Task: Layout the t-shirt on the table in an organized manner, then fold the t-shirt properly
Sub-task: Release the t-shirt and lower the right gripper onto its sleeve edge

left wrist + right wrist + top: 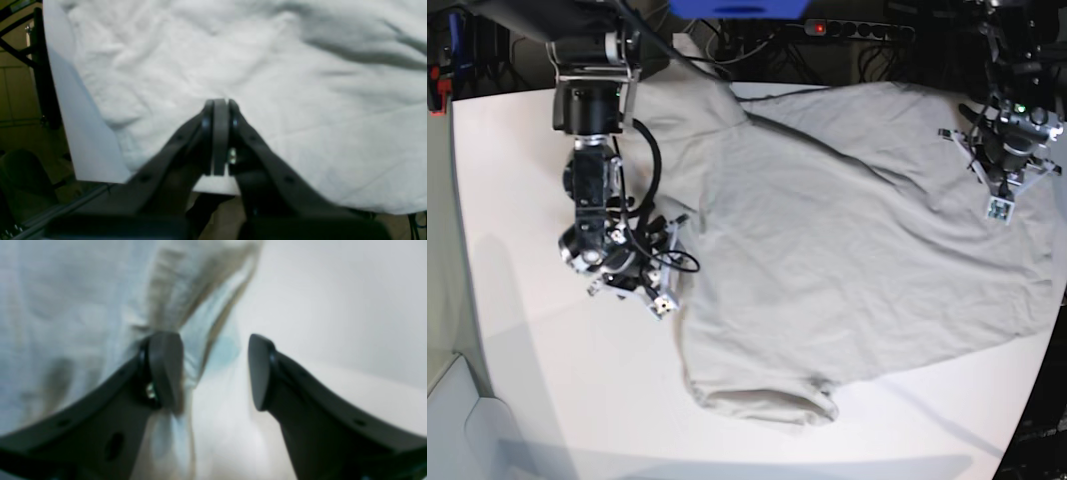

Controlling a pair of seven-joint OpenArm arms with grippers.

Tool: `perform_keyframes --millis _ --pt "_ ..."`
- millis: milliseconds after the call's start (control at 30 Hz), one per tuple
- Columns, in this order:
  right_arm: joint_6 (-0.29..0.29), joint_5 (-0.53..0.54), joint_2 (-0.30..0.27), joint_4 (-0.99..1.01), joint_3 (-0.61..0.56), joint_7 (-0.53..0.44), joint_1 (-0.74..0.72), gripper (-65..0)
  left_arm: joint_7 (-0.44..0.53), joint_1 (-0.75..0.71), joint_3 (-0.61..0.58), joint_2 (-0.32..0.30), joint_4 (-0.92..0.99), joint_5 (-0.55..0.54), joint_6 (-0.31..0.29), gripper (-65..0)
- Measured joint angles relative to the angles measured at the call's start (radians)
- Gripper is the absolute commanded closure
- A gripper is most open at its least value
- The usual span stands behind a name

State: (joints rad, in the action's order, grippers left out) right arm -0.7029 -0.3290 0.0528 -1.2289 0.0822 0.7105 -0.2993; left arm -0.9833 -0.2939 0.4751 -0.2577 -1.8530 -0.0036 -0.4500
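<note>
Cables and a black power strip (857, 30) with a red light crowd the far edge beyond the large matte white table (547, 400); a blue object (737, 6) is cut off at the top of the base view. Dark metal framing (40, 66) stands past the table edge in the left wrist view, over a brownish floor.

Plain light beige, wrinkled short-sleeved t-shirt (847, 260) lies spread across the table's middle and the base view's right side; one sleeve (762, 400) points toward the near edge. Its far right hem reaches the table's edge.

Right gripper (215, 373): jaws stand well apart, with one finger (165, 368) against the shirt's side edge and the other over bare table. Nothing is clamped between them. In the base view this gripper (662, 275) sits at the shirt's left edge, its arm overhanging the upper fabric.

Left gripper (220, 103): fingers pressed together, tips high over the cloth near its hem. Whether any fabric is pinched cannot be told. In the base view it (1005, 175) hovers over the shirt's right portion.

Right wrist view is heavily blurred, so fabric detail is unreadable.
</note>
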Motion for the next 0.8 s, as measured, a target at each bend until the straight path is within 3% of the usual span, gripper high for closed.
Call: perform_keyframes --millis 167,233,300,400,600,800 --pt "0.000 0.002 0.016 0.011 -0.003 -0.004 0.000 -32.2 0.000 0.000 0.000 0.000 0.000 0.000 0.000 -0.1" --pt "0.001 0.014 0.016 0.038 0.000 -0.020 -0.006 -28.5 0.000 0.000 0.000 0.000 0.000 0.001 0.000 -0.1" --pt "0.001 0.024 0.016 0.059 -0.003 -0.027 -0.012 -19.0 0.000 0.000 0.000 0.000 0.000 0.000 0.000 -0.1" --pt "0.000 0.056 0.009 0.092 -0.008 -0.059 -0.016 0.0 0.000 0.000 0.000 0.000 0.000 0.000 0.000 -0.1" --pt "0.000 0.042 0.003 0.073 -0.010 -0.045 -0.015 0.0 0.000 0.000 0.000 0.000 0.000 0.000 0.000 -0.1" --pt "0.000 -0.041 -0.025 -0.264 -0.038 0.082 0.066 0.0 0.003 -0.005 0.002 -0.002 0.000 0.001 0.000 -0.1"
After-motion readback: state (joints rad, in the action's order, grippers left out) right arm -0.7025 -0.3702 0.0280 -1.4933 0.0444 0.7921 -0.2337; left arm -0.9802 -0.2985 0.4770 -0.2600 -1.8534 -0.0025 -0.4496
